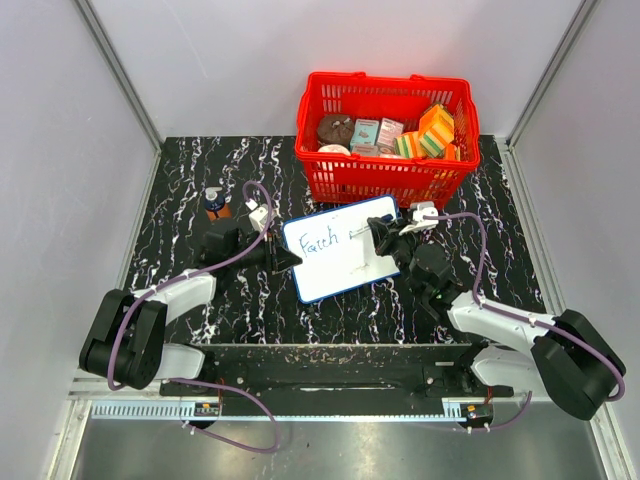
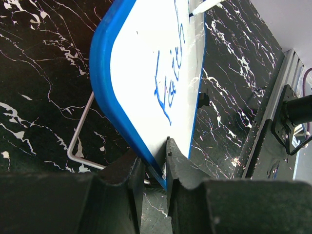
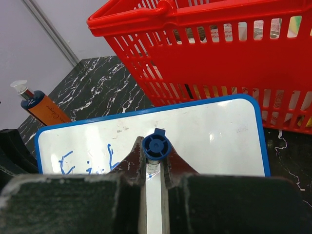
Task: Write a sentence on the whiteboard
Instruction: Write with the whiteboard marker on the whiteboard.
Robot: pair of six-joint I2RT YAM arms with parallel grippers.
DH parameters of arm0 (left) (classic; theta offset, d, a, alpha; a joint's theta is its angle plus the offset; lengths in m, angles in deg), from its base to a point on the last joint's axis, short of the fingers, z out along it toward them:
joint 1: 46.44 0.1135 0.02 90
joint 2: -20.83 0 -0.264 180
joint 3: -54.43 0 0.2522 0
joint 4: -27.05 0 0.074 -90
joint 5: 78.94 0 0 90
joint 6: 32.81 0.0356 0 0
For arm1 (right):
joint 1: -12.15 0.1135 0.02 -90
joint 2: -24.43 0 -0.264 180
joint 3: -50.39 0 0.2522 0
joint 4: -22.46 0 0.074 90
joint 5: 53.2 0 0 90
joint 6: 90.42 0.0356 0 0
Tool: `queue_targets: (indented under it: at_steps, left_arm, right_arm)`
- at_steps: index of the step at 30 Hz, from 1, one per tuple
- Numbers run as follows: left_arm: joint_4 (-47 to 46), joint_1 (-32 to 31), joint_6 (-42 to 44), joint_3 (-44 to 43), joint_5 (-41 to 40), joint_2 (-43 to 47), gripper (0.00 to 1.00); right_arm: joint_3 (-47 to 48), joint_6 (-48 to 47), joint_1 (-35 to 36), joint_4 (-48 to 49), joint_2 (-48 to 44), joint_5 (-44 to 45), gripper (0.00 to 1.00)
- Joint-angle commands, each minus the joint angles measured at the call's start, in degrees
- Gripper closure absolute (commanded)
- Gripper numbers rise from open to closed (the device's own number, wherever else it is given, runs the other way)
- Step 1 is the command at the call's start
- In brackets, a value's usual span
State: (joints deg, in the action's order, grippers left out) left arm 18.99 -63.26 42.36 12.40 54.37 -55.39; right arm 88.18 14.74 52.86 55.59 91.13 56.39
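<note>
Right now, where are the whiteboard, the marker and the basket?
whiteboard (image 1: 340,272): top view, blank white area under the writing.
marker (image 3: 155,146): right wrist view, its blue end cap.
basket (image 1: 380,181): top view, near red wall.

On the bench (image 1: 190,170): one whiteboard (image 1: 340,262), with one blue word (image 1: 320,243) on it and one wire stand (image 2: 80,141) behind. One marker (image 3: 155,146). One red basket (image 1: 380,185), holding two small boxes (image 1: 365,131) (image 1: 389,131), one brown round pack (image 1: 335,128), and bright sponges (image 1: 432,135) too tightly stacked to count. One orange bottle (image 1: 215,203). Two arms, left arm (image 1: 170,295) and right arm (image 1: 500,320), one pair of jaws each.
</note>
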Motion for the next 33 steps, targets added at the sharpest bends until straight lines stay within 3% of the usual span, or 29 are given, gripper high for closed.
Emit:
queue_targets:
  at_steps: [1, 33]
  left_arm:
    - [-0.1, 0.3, 8.2, -0.6, -6.2, 0.3, 1.00]
    - [-0.1, 0.3, 8.2, -0.5, -6.1, 0.4, 1.00]
  right_arm:
    - [2.4, -1.4, -0.5, 1.1, 0.6, 1.3, 1.00]
    - [1.7, -1.8, -2.3, 2.1, 0.0, 3.1, 1.00]
